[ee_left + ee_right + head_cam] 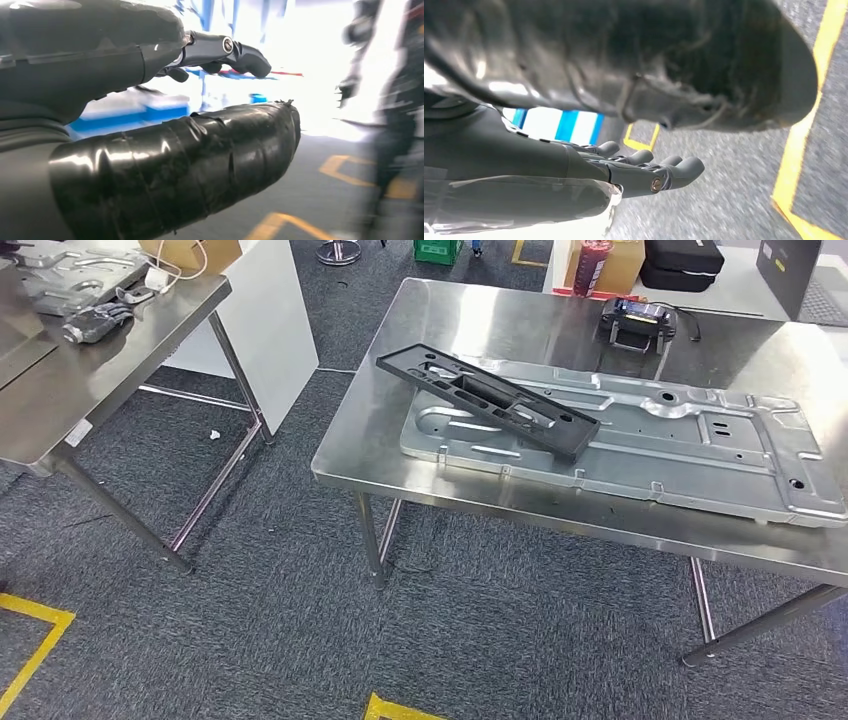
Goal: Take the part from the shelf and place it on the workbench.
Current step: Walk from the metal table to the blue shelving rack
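Steel workbench (470, 320): black part (487, 400) rests tilted on metal panel (690, 455). Left hand (150, 100), right hand (589, 165) spread, empty.

Ahead of me, the long part (490, 400) lies slantwise on the metal panel (640, 440), which lies on the workbench (520, 325). A second table (100, 370) stands far left.

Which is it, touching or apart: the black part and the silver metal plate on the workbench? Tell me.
Touching. The head view shows the black part lying slantwise on the silver metal plate, no gap.
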{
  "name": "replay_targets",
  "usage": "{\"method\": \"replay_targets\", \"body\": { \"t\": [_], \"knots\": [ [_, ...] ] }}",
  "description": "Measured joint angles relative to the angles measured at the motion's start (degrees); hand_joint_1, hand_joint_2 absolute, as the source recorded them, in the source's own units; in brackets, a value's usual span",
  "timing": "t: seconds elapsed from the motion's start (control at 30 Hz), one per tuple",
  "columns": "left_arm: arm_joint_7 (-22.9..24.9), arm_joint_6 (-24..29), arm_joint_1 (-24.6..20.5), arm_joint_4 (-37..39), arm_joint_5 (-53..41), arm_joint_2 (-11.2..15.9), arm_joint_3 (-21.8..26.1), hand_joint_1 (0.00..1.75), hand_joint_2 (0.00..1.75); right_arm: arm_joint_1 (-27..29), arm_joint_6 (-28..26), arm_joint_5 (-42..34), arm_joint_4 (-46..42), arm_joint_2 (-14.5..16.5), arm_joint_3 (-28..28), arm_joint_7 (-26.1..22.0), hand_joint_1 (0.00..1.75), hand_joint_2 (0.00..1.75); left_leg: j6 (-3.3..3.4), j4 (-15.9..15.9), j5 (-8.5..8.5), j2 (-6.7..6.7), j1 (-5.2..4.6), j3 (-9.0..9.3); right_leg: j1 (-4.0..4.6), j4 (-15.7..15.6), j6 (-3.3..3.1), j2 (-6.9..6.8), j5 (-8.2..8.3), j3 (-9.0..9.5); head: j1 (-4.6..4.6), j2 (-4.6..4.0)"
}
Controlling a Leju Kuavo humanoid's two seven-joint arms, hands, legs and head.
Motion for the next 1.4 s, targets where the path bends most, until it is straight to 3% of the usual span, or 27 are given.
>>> {"method": "replay_targets", "body": {
  "t": [0.07, 0.17, 0.2, 0.23, 0.3, 0.33, 0.37, 0.43, 0.5, 0.57, 0.6, 0.63, 0.7, 0.77, 0.83, 0.87, 0.9, 0.93, 1.0, 1.07, 1.1, 1.17, 1.2, 1.27, 1.33, 1.37, 1.4],
  "knots": [
    [0.53, -1.07, 0.00, 0.19, -5.97, -3.86, 2.94, 0.00, 0.00, -0.32, -0.03, -0.19, -0.02, 0.88, -0.70, 1.39, 0.00, 0.00, 0.73, -5.46, -1.41, -0.13, -0.24, 3.60, 0.00, 1.12, 0.94, -0.19, 0.52, -0.77, 0.06, 0.01],
    [1.06, -1.14, 0.82, 1.00, -10.59, -9.24, 6.15, 0.00, 0.00, -0.51, -0.12, -0.25, -0.03, 2.30, -1.69, 2.50, 0.00, 0.00, 3.07, -6.22, -1.12, 0.01, -0.64, 3.01, -0.25, 1.14, 2.35, -0.16, 1.22, -1.04, 0.40, 0.02],
    [1.09, -0.91, 0.98, 1.29, -10.96, -10.41, 6.84, 0.00, 0.00, -0.49, -0.16, -0.25, -0.03, 2.66, -1.98, 2.65, 0.00, 0.00, 3.83, -6.26, -0.49, 0.12, -0.66, 2.45, -0.39, 1.81, 2.69, 0.04, -0.06, -1.36, 0.51, 0.02],
    [1.12, -0.78, 1.06, 1.50, -11.12, -11.36, 7.38, 0.00, 0.00, -0.44, -0.19, -0.25, -0.03, 2.98, -2.19, 2.72, 0.00, 0.00, 4.46, -6.34, 0.26, 0.22, -0.70, 1.72, -0.48, 3.52, 2.92, 0.27, -2.56, -1.92, 0.63, 0.01],
    [1.97, -1.56, 1.47, 1.74, -11.25, -12.78, 7.94, 0.00, 0.00, -0.50, -0.04, -0.25, -0.05, 3.48, -2.45, 2.82, 0.00, 0.00, 5.18, -6.29, 1.69, 0.27, -1.01, -0.07, -0.45, 9.72, 3.02, 0.70, -9.20, -3.35, 0.87, 0.01],
    [2.88, -2.43, 1.87, 1.89, -11.31, -13.36, 7.90, 0.00, 0.00, -0.58, 0.04, -0.24, -0.07, 3.65, -2.59, 2.84, 0.00, 0.00, 5.32, -6.19, 2.40, 0.27, -1.25, -1.09, -0.38, 13.20, 2.98, 0.81, -11.32, -3.78, 0.90, 0.01],
    [3.98, -3.41, 2.29, 2.18, -11.36, -13.88, 7.67, 0.00, 0.00, -0.69, 0.11, -0.22, -0.08, 3.79, -2.78, 2.87, 0.00, 0.00, 5.40, -6.02, 3.08, 0.29, -1.52, -2.09, -0.27, 15.76, 2.84, 0.90, -11.88, -3.64, 0.92, 0.00],
    [6.22, -4.85, 2.99, 3.57, -10.82, -14.72, 6.91, 0.00, 0.00, -0.94, 0.09, -0.14, -0.08, 4.08, -3.14, 2.94, 0.00, 0.00, 5.44, -5.62, 4.34, 0.30, -2.05, -4.00, 0.13, 15.97, 2.11, 1.00, -9.42, -0.81, 0.91, 0.00],
    [9.18, -5.97, 3.51, 6.30, -8.72, -15.47, 5.43, 0.00, 0.00, -1.32, 0.16, 0.27, -0.08, 4.29, -3.28, 3.22, 0.00, 0.00, 5.42, -5.38, 5.52, 0.27, -2.41, -5.29, 0.98, 8.78, 0.57, 1.14, -7.28, 5.79, 0.87, 0.00],
    [14.57, -8.61, 5.18, 8.76, -3.45, -16.10, 1.90, 0.00, 0.00, -1.87, 0.63, 1.23, -0.07, 4.34, -3.28, 3.93, 0.00, 0.00, 5.12, -5.34, 6.66, 0.36, -2.52, -5.88, 1.96, 0.05, -0.81, 1.18, -8.15, 11.90, 0.94, 0.00],
    [18.56, -10.92, 6.80, 9.29, 0.92, -16.34, -1.11, 0.00, 0.00, -2.09, 1.05, 1.86, -0.07, 4.34, -3.28, 4.44, 0.00, 0.00, 4.82, -5.41, 7.24, 0.51, -2.42, -6.02, 2.37, -2.42, -1.21, 1.18, -8.67, 13.25, 1.01, 0.00],
    [23.35, -13.81, 8.95, 9.06, 6.20, -16.45, -5.21, 0.00, 0.00, -2.22, 1.56, 2.62, -0.07, 4.39, -3.28, 5.09, 0.00, 0.00, 4.49, -5.59, 7.82, 0.66, -2.30, -6.12, 2.54, -3.50, -1.42, 1.15, -8.56, 13.31, 1.13, 0.00],
    [32.44, -19.63, 13.56, 7.42, 15.49, -16.53, -15.59, 0.00, 0.00, -2.25, 2.47, 4.08, -0.06, 4.53, -3.22, 6.29, 0.00, 0.00, 3.89, -5.18, 7.37, 0.58, -2.15, -6.60, 2.26, -4.02, -1.77, 0.97, -7.02, 12.28, 1.21, 0.00],
    [36.99, -23.79, 16.41, 6.13, 19.24, -16.57, -24.56, 0.00, 0.00, -2.35, 3.10, 5.23, -0.06, 4.62, -3.13, 6.99, 0.00, 0.00, 3.30, -1.72, 2.52, 0.12, -2.07, -7.74, 1.70, -4.48, -2.01, 0.47, -5.18, 10.76, 1.07, 0.00],
    [37.70, -26.49, 17.21, 5.96, 19.24, -16.63, -29.73, 0.00, 0.00, -2.61, 3.54, 6.02, -0.06, 4.56, -3.04, 7.25, 0.00, 0.00, 2.62, 4.97, -3.18, -0.04, -1.60, -8.81, 1.54, -4.19, -1.97, 0.04, -3.69, 8.64, 0.91, 0.00],
    [37.69, -27.40, 17.39, 5.96, 18.91, -16.63, -31.36, 0.00, 0.00, -2.76, 3.73, 6.23, -0.06, 4.49, -2.99, 7.29, 0.00, 0.00, 2.27, 8.00, -4.08, -0.03, -1.32, -8.83, 1.45, -3.84, -1.77, -0.08, -3.01, 7.42, 0.93, 0.00],
    [37.66, -27.99, 17.58, 5.96, 18.59, -16.63, -32.59, 0.00, 0.00, -2.90, 3.89, 6.35, -0.06, 4.42, -2.92, 7.33, 0.00, 0.00, 1.95, 9.75, -3.47, -0.02, -1.09, -8.24, 1.30, -3.30, -1.51, -0.15, -2.43, 6.15, 0.91, 0.00],
    [37.63, -28.27, 17.80, 5.96, 18.38, -16.60, -33.53, 0.00, 0.00, -3.01, 4.01, 6.37, -0.06, 4.35, -2.84, 7.33, 0.00, 0.00, 1.66, 9.66, -1.85, -0.02, -0.91, -6.81, 1.08, -2.57, -1.19, -0.17, -1.96, 4.80, 0.90, 0.00],
    [37.58, -28.46, 18.10, 5.91, 18.17, -16.52, -35.06, 0.00, 0.00, -3.15, 4.07, 6.37, -0.06, 4.27, -2.68, 7.33, 0.00, 0.00, 1.11, 3.86, 0.16, -0.05, -0.61, -1.40, 0.63, -0.69, -0.42, -0.17, -1.32, 2.24, 0.85, 0.00],
    [37.53, -28.49, 18.22, 5.85, 17.98, -16.46, -36.23, 0.00, 0.00, -3.28, 4.05, 6.37, -0.06, 4.22, -2.55, 7.33, 0.00, 0.00, 1.41, -3.38, -1.33, -0.18, -0.75, 3.25, 0.53, 1.14, 0.45, -0.05, -0.73, 0.36, 0.82, 0.00],
    [37.49, -28.62, 18.31, 5.84, 17.85, -16.47, -36.62, 0.00, 0.00, -3.34, 4.05, 6.38, -0.06, 4.19, -2.45, 7.32, 0.00, 0.00, 1.84, -5.16, -2.26, -0.17, -0.95, 4.01, 0.58, 1.58, 0.85, 0.04, -0.31, -0.11, 0.74, 0.00],
    [37.12, -29.50, 18.63, 5.84, 17.15, -16.47, -37.06, 0.00, 0.00, -3.27, 4.09, 6.57, -0.05, 4.18, -2.27, 7.12, 0.00, 0.00, 3.17, -5.70, -1.95, 0.21, -1.15, 3.33, 0.46, 1.70, 1.63, 0.30, 0.63, -0.64, 0.59, 0.00],
    [36.82, -30.41, 18.68, 5.84, 16.27, -16.46, -37.14, 0.00, 0.00, -3.19, 4.13, 6.84, -0.03, 4.15, -2.21, 6.98, 0.00, 0.00, 3.84, -5.75, -1.38, 0.51, -1.15, 2.79, 0.27, 1.86, 1.98, 0.47, 0.28, -0.96, 0.53, 0.00],
    [36.20, -32.55, 18.50, 5.88, 13.70, -16.41, -37.06, 0.00, 0.00, -3.05, 4.32, 7.52, 0.00, 4.09, -2.10, 6.80, 0.00, 0.00, 4.95, -5.96, 0.02, 1.15, -1.07, 1.31, 0.00, 4.63, 2.60, 0.77, -3.88, -2.08, 0.57, 0.00],
    [35.32, -34.44, 17.88, 6.25, 10.44, -16.37, -36.39, 0.00, 0.00, -3.03, 4.74, 8.14, 0.01, 3.98, -1.93, 6.89, 0.00, 0.00, 5.38, -5.90, 1.35, 1.67, -1.24, -0.45, -0.04, 10.62, 2.98, 0.89, -9.84, -3.40, 0.61, 0.00],
    [34.75, -35.08, 17.40, 6.61, 8.80, -16.37, -35.79, 0.00, 0.00, -3.06, 4.97, 8.33, 0.01, 3.91, -1.86, 6.96, 0.00, 0.00, 5.42, -5.82, 2.01, 1.94, -1.36, -1.41, -0.04, 13.57, 3.07, 0.91, -11.33, -3.63, 0.61, 0.00],
    [33.99, -35.53, 16.85, 7.07, 7.11, -16.37, -35.02, 0.00, 0.00, -3.10, 5.13, 8.45, 0.01, 3.80, -1.81, 7.02, 0.00, 0.00, 5.44, -5.69, 2.64, 2.28, -1.49, -2.35, -0.03, 15.38, 3.07, 0.91, -11.34, -3.18, 0.60, 0.00]
  ]
}}
